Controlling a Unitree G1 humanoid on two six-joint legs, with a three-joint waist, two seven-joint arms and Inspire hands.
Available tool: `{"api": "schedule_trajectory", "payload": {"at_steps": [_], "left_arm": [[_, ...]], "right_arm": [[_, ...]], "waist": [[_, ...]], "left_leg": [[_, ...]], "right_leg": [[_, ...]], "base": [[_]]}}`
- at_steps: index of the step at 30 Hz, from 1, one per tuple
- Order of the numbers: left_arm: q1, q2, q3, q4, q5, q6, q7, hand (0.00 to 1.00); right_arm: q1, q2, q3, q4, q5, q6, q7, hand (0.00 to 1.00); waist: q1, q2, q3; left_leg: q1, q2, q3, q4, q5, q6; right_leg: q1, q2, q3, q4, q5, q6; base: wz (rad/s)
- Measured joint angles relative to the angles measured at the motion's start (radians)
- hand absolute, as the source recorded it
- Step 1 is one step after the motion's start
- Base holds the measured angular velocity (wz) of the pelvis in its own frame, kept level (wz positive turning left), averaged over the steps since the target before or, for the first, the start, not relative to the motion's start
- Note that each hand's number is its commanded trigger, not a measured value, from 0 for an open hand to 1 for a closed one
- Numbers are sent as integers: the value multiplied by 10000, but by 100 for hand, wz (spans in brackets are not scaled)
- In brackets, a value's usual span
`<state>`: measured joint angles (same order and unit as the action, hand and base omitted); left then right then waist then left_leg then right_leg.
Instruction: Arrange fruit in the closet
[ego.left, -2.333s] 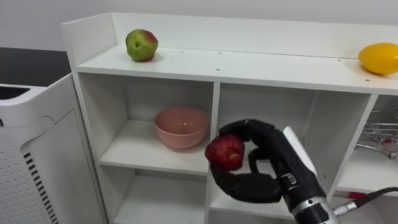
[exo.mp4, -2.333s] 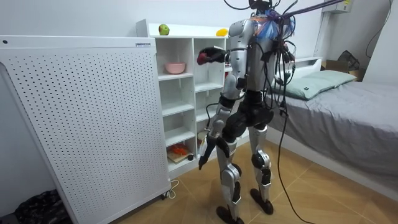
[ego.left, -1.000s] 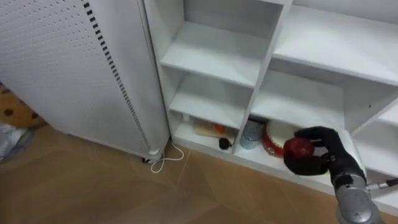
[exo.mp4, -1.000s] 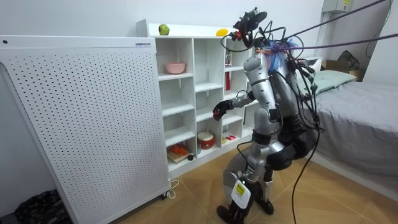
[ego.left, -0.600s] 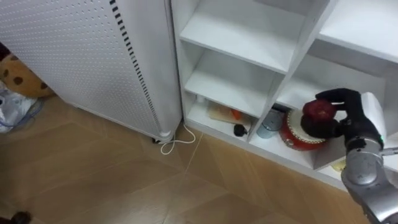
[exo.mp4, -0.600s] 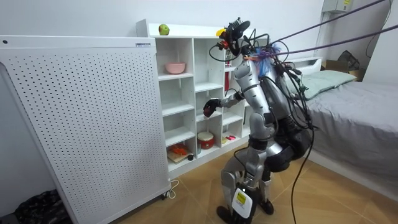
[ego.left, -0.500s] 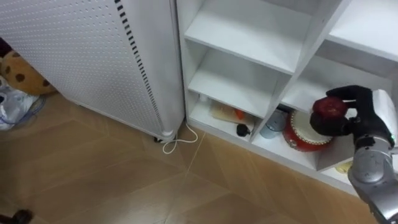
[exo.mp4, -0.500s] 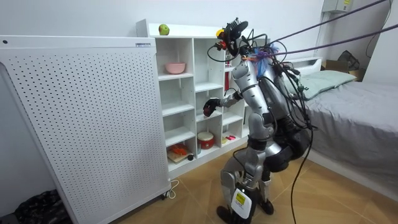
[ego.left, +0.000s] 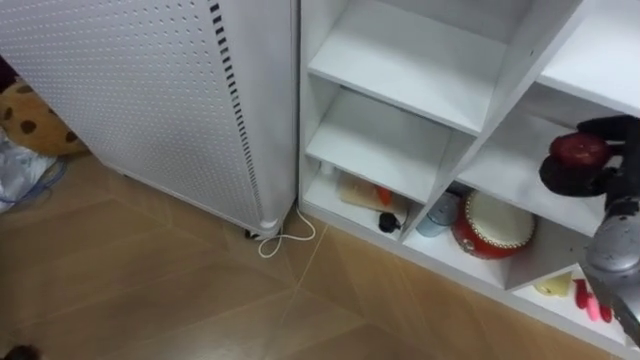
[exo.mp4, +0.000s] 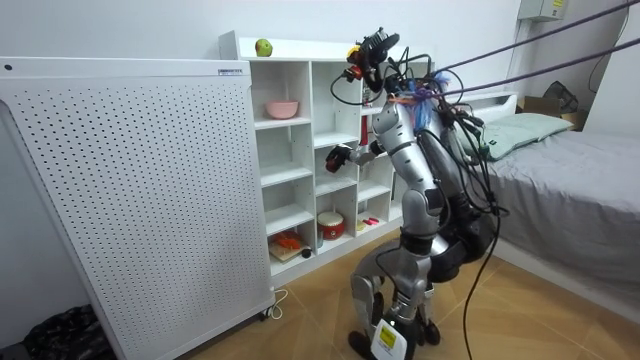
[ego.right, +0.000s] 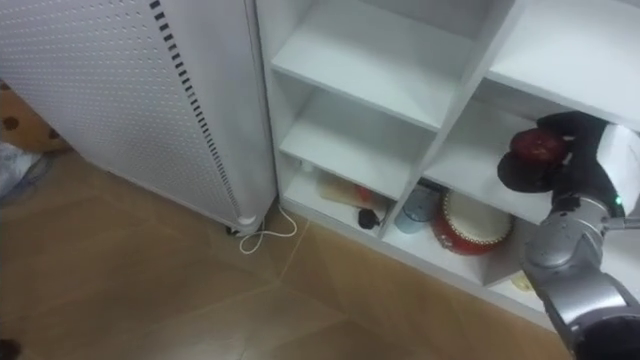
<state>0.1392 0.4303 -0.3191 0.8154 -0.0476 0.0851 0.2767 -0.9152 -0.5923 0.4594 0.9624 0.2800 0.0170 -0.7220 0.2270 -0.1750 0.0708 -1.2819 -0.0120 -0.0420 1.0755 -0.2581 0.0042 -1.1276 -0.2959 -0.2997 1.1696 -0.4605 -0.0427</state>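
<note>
The right hand (ego.left: 570, 181) was curled round the red apple (ego.left: 578, 149), holding it just before the middle column of the closet (ego.left: 400, 60); the bare shelf (ego.left: 500, 172) lay beyond and below it, nearest that hand

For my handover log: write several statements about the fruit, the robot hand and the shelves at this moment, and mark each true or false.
1. The right robot hand is curled around a dark red apple. True.
2. The dark red apple lies on a shelf board, free of the hand. False: the hand holds it in front of the white shelved closet.
3. A green apple sits on top of the closet. True.
4. A pink bowl stands on the floor. False: it is in the top left compartment.
5. A round red container stands in a bottom compartment, below the held apple. True.
</note>
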Motion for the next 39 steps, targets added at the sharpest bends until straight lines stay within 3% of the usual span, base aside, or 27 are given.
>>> {"api": "schedule_trajectory", "payload": {"at_steps": [12, 26, 35, 36, 38, 39], "left_arm": [[110, -5, 27, -329, 196, 624, 5, 0], [597, 259, 23, -671, 181, 683, 145, 0], [893, 181, -19, -337, 134, 665, -299, 0], [904, 146, -16, -291, 165, 663, -327, 0], [947, 72, -55, -199, 166, 613, -341, 0], [975, 21, -98, -81, 167, 534, -404, 0]], "right_arm": [[-195, -101, -93, 786, 1520, 314, -331, 0], [52, -210, -5, 832, 1975, 498, -119, 0], [1490, -210, -31, 236, 678, 465, 1288, 0], [1891, -211, -86, -31, -18, 457, 1498, 0], [2548, -208, -80, -462, -784, 352, 1958, 0], [3229, -197, -85, -973, -1354, 314, 2267, 0]], "waist": [[9, -31, -1], [112, -15, -6], [479, 626, -44], [519, 707, -90], [570, 807, -99], [580, 930, -150]], "left_leg": [[-39, 2, -14, 384, -186, 161], [434, 11, -14, 593, -398, 80], [2315, 215, 250, -91, -623, 100], [2637, 238, 286, -299, -625, 98], [3248, 295, 397, -685, -623, 93], [3687, 327, 403, -964, -616, 82]], "right_leg": [[95, -61, -16, 204, -77, 124], [539, 193, 146, 266, -156, 244], [2262, 377, 251, -577, -148, 437], [2525, 394, 247, -780, -111, 468], [3120, 458, 251, -1179, -36, 461], [3540, 613, 224, -1573, 59, 485]], "base": [[0], [-1], [-5], [-5], [-11], [-9]]}}
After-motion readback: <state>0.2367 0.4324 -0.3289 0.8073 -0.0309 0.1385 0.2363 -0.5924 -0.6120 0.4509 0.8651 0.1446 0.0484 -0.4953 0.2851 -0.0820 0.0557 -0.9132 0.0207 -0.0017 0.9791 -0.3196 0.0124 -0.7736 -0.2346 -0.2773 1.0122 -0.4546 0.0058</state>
